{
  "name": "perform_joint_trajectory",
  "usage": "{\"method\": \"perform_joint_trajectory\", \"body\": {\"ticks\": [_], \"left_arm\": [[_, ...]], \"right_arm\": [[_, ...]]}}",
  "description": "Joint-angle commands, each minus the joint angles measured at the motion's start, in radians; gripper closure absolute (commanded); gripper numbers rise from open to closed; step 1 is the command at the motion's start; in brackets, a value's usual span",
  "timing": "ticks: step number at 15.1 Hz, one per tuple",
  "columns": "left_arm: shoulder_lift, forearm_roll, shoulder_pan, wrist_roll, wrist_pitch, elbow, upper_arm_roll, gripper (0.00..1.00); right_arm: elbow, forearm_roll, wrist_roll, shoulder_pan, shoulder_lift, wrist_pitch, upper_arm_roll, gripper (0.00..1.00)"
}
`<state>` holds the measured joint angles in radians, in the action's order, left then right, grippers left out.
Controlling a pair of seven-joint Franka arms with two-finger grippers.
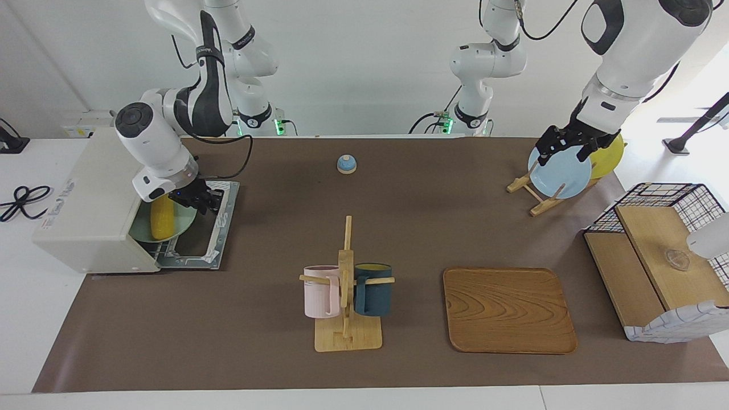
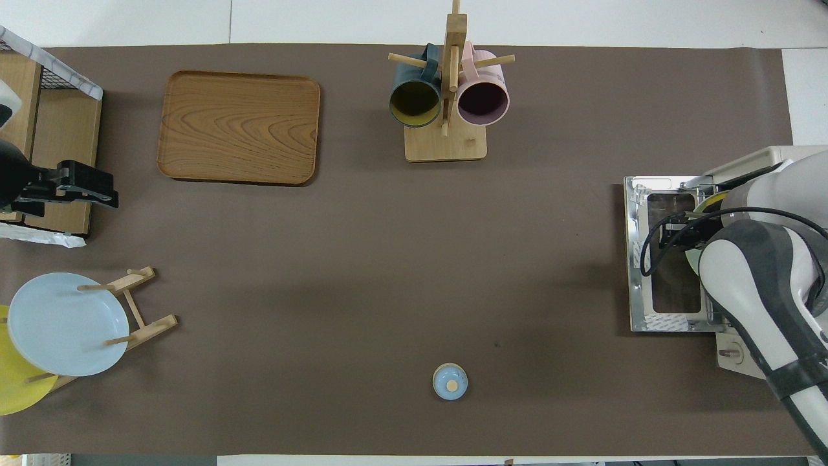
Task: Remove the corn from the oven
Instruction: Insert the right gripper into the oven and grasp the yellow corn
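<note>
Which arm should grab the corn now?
Right. The right gripper hangs at the open oven, beside the corn on its green plate. The left gripper waits open over the blue plate at the table's other end.

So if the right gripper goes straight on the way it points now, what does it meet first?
Most likely the corn on the green plate at the oven's mouth. The right gripper points down toward it, but the depth is unclear.
</note>
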<state>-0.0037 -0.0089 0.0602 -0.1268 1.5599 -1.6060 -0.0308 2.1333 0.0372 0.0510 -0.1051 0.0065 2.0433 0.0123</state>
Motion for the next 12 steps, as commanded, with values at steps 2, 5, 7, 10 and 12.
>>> {"method": "perform_joint_trajectory", "body": {"ticks": [2, 5, 7, 10, 12], "left_arm": [[-0.015, -0.013, -0.010, 0.004, 0.003, -0.009, -0.003, 0.00], [-0.015, -0.013, -0.010, 0.004, 0.000, -0.009, -0.003, 0.00], [-0.015, -0.014, -0.010, 0.004, 0.002, -0.009, -0.001, 0.00], [-0.015, -0.013, -0.010, 0.004, 0.000, -0.009, -0.003, 0.00], [-0.015, -0.013, -0.010, 0.004, 0.000, -0.009, -0.003, 0.00]], "right_arm": [[0.017, 0.001, 0.000, -0.039, -0.013, 0.000, 0.006, 0.66], [0.060, 0.001, -0.049, -0.059, -0.026, 0.046, 0.006, 0.66], [0.069, 0.001, -0.071, -0.065, -0.026, 0.060, 0.006, 0.66], [0.115, 0.001, -0.086, -0.070, -0.025, 0.130, 0.006, 0.66], [0.119, 0.001, -0.098, -0.070, -0.017, 0.146, 0.006, 0.66]]}}
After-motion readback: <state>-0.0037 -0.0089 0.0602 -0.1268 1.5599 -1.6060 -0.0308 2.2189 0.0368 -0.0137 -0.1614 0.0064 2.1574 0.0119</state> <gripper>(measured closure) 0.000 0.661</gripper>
